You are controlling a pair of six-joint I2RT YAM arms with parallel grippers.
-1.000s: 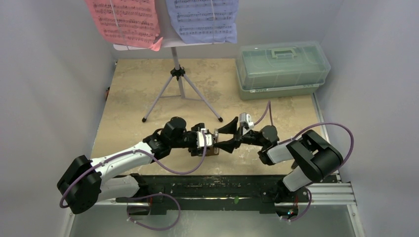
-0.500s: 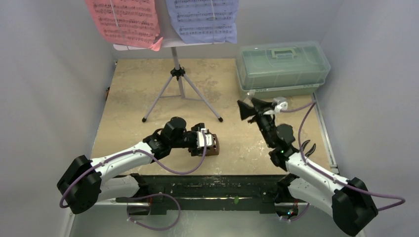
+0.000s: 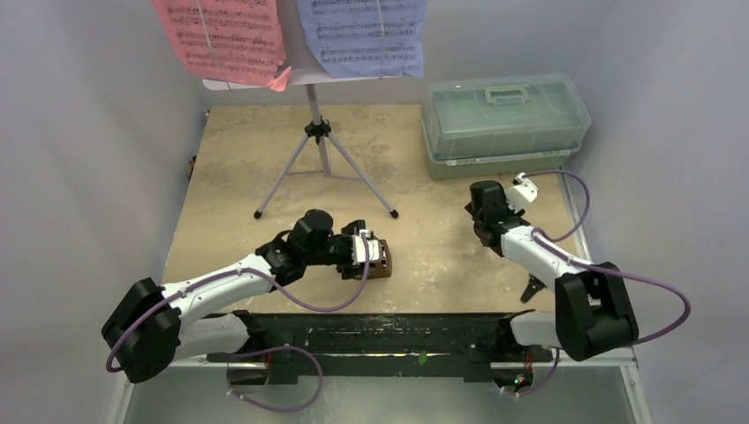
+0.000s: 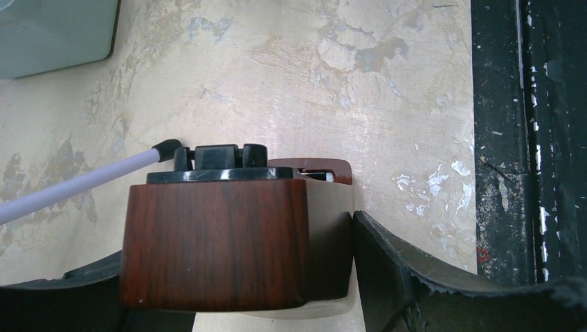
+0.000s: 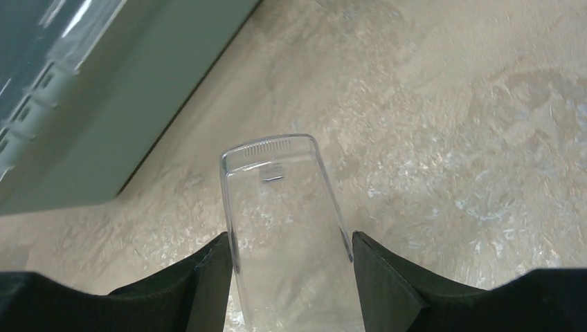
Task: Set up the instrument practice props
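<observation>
Tabletop (image 3: 238, 159); left gripper (image 3: 372, 256) low on metronome (image 4: 214, 242); right gripper (image 5: 291, 257) pinches cover (image 5: 280, 200)

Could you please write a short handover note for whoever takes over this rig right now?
Left gripper: shut on the metronome, near the front edge of the table, in front of the stand.
Right gripper: shut on a clear cover, low over the table beside the green box.
Done: the stand is up at the back, with the pink sheet and blue sheet on it.
Left: probably put the cover down and place the metronome upright. Whether the metronome touches the table now cannot be told.
</observation>
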